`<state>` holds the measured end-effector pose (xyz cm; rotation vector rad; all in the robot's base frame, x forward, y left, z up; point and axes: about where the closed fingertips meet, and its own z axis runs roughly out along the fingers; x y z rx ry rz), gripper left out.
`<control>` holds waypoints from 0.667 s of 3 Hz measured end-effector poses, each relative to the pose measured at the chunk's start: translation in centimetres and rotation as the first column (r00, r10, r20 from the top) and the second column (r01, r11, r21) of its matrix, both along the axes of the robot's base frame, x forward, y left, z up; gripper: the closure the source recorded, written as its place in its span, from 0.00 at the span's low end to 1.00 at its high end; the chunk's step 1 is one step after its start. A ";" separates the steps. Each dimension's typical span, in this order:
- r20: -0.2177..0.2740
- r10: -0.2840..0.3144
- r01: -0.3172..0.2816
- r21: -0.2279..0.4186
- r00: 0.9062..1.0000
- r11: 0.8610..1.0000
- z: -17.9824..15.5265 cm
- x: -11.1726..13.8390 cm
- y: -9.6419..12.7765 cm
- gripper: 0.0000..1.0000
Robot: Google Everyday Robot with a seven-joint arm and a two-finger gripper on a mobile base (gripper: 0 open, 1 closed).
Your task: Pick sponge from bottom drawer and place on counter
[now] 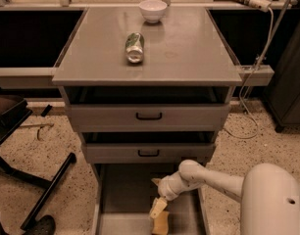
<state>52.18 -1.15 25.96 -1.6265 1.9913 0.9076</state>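
The bottom drawer (125, 199) is pulled open, showing its flat grey floor. The sponge (161, 224), yellow foam side showing, lies on the floor near the front edge, partly cut off by the frame. My gripper (156, 196) reaches down into the drawer from the right. Its pale fingers are spread, and the lower fingertip (158, 208) is just above and touching or nearly touching the sponge. The gripper holds nothing. The counter (189, 48) is the grey cabinet top above.
A green-and-silver can (134, 47) lies on its side on the counter, with a white bowl (153, 10) behind it. Two upper drawers with black handles (148, 115) are slightly open. Chair legs (47, 190) stand at the left, and a cable (253, 82) hangs at the right.
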 end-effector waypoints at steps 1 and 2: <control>0.002 0.031 -0.030 -0.066 1.000 0.997 -0.7 -0.8 -1.5 0.00; 0.020 0.009 -0.007 -0.074 1.000 0.997 -2.1 -1.4 -3.1 0.00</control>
